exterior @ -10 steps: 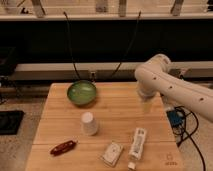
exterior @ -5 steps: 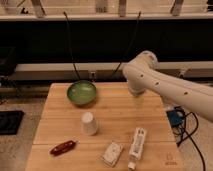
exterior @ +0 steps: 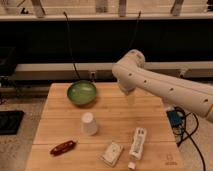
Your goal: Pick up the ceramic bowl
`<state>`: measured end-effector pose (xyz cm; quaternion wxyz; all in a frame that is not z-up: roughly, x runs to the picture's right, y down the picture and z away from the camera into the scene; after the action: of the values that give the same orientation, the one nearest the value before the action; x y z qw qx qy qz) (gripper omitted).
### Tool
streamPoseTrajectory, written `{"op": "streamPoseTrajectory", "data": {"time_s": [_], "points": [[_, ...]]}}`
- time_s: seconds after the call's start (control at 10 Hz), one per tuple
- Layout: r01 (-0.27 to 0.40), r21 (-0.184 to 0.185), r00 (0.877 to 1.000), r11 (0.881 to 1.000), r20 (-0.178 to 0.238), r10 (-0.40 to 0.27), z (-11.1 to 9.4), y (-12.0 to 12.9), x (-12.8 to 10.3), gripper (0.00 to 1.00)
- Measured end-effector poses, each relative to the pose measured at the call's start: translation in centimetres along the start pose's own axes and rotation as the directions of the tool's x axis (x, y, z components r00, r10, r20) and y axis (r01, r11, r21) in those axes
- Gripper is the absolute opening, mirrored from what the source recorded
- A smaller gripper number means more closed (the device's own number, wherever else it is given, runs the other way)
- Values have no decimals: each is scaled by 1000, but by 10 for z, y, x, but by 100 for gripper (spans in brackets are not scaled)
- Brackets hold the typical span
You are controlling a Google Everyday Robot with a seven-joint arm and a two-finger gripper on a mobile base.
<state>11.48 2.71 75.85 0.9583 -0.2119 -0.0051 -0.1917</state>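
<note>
Nothing is grasped yet: the green ceramic bowl [exterior: 82,92] sits on the table [exterior: 152,114] at its far left, and the gripper [exterior: 130,96], fingers spread and empty, hovers to its right, apart.

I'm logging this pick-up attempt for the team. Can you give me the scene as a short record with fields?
target: green bowl, at the far left of the wooden table as pictured
hand: hand open and empty, above the table to the right of the bowl, apart from it
arm: white arm reaching in from the right
other items: upturned white cup; red pocket knife; white packet; white bottle lying down
status: bowl not yet grasped
</note>
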Motion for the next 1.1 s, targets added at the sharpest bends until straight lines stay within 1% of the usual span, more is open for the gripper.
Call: {"op": "streamPoseTrajectory", "data": {"time_s": [0.1, 0.3, 0.5, 0.8, 1.1], "points": [[12, 3, 1000, 1000, -2, -12, 1, -3, -2, 80], [56, 16, 998, 998, 2, -56, 4, -19, -20, 80], [97, 27, 995, 995, 1, -97, 11, -28, -19, 80], [137, 38, 991, 990, 6, -137, 17, -37, -28, 80], [190, 49, 982, 981, 14, -190, 26, -46, -35, 80]]}}
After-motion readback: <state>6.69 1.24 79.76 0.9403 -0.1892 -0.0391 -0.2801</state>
